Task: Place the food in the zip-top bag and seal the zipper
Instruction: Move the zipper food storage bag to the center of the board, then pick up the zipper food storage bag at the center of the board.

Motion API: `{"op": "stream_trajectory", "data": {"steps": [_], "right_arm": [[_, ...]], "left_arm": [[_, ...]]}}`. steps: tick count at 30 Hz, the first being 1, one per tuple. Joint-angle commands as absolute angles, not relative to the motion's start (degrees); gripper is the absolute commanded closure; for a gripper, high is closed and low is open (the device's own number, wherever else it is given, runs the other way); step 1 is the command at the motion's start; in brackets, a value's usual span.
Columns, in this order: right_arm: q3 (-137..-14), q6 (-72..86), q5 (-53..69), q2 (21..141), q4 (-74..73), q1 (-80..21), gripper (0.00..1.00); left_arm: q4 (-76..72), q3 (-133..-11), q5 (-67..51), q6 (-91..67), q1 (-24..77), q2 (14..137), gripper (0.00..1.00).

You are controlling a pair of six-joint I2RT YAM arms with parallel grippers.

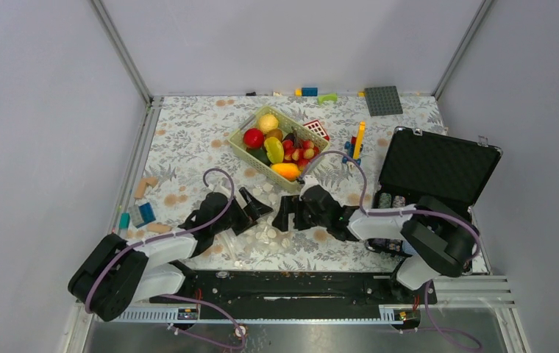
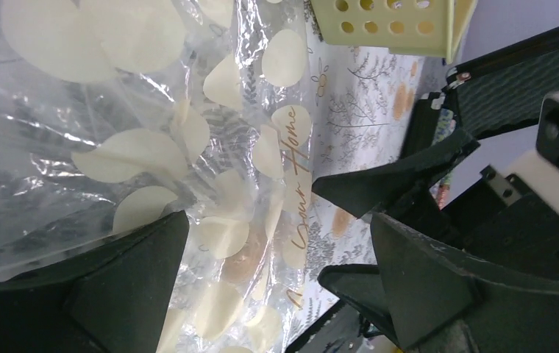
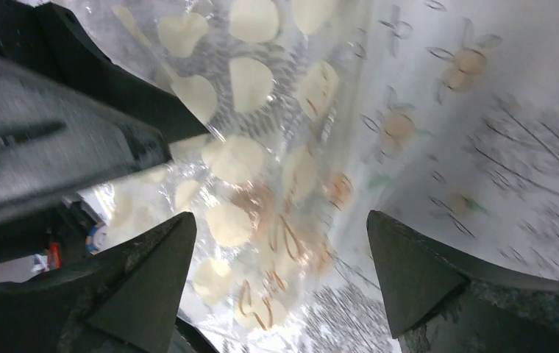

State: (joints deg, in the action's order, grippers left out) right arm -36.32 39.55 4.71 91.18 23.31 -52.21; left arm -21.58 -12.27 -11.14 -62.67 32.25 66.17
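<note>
The food [image 1: 275, 147], glossy toy fruits and vegetables in red, yellow, green and orange, fills the pale green basket [image 1: 241, 151] at mid-table. The zip-top bag [image 1: 268, 237] lies flat and crinkled on the cloth in front of the basket, between both grippers. My left gripper [image 1: 253, 207] is open and low over the bag [image 2: 188, 147], its jaws spread wide with nothing between them [image 2: 278, 220]. My right gripper [image 1: 285, 213] faces it, also open [image 3: 279, 217] over the bag's printed edge [image 3: 262, 169]. I cannot make out the zipper.
An open black case [image 1: 438, 165] stands at the right. Building blocks [image 1: 354, 143] stand between it and the basket, a grey baseplate [image 1: 383, 101] lies at the back, and loose blocks [image 1: 143, 213] lie by the left edge. The basket's corner [image 2: 387, 26] shows in the left wrist view.
</note>
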Motion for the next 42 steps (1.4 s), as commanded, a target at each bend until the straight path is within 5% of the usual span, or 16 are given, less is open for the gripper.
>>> {"op": "stream_trajectory", "data": {"steps": [1,6,18,23,28,30,37,42], "right_arm": [[-29.17,35.90,-4.56,82.04,27.72,-52.82,0.06],[-27.99,32.27,-5.27,78.62,26.15,-53.76,0.06],[-33.03,40.51,1.31,92.97,36.01,-55.23,0.14],[-33.04,41.22,0.97,93.60,35.55,-56.13,0.34],[-30.24,46.11,-1.91,95.34,38.70,-56.26,0.88],[-29.65,48.02,-3.31,95.91,38.67,-56.26,1.00],[-26.72,50.46,-11.78,91.62,32.60,-56.16,1.00],[-25.11,49.22,-16.86,87.08,24.89,-55.90,1.00]], "left_arm": [[-21.85,-10.87,-14.89,-68.73,32.64,70.80,0.01],[-24.92,-11.74,-16.26,-71.53,33.78,74.38,0.01],[-29.92,-12.85,-17.93,-74.46,36.57,76.89,0.01],[-33.24,-12.87,-18.79,-76.29,36.99,78.75,0.01],[-37.86,-12.97,-20.29,-77.55,37.97,80.65,0.01],[-38.72,-12.93,-20.96,-77.69,38.17,81.09,0.01],[-35.42,-14.41,-24.94,-74.02,38.23,76.12,0.01],[-14.34,-20.41,-23.22,-64.06,38.14,64.76,0.01]]}}
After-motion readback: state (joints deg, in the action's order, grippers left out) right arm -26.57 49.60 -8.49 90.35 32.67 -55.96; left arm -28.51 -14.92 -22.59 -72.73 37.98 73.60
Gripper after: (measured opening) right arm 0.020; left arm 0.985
